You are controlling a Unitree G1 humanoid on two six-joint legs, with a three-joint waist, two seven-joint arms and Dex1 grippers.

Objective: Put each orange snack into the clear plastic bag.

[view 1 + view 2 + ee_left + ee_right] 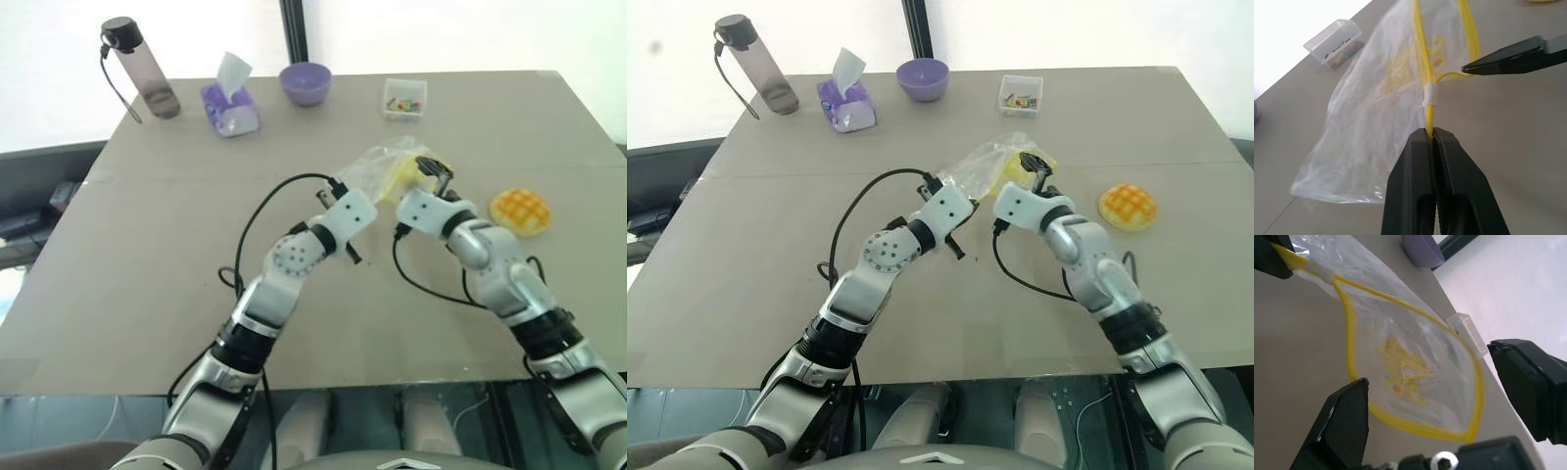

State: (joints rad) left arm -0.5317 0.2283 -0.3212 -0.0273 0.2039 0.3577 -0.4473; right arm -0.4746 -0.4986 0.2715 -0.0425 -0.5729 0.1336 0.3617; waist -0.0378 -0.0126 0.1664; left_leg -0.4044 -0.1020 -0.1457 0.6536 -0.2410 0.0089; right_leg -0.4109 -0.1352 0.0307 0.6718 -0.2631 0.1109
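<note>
Left gripper [1432,134], jaws clamped on the yellow zip strip of the crinkly clear plastic bag [1371,112] (mouth gaping in an oval), faces the wide-open, empty right gripper [1449,396]; a domed, grid-scored orange snack [520,211] lies on the table [147,255] to the right.

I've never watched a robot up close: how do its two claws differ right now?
The left claw is shut on the clear plastic bag, pinching its yellow strip; the right claw stands wide open and holds nothing. The left claw grips the bag's zip end, while the right claw sits at the bag's open mouth. Both have two black fingers and meet at the same bag.
</note>
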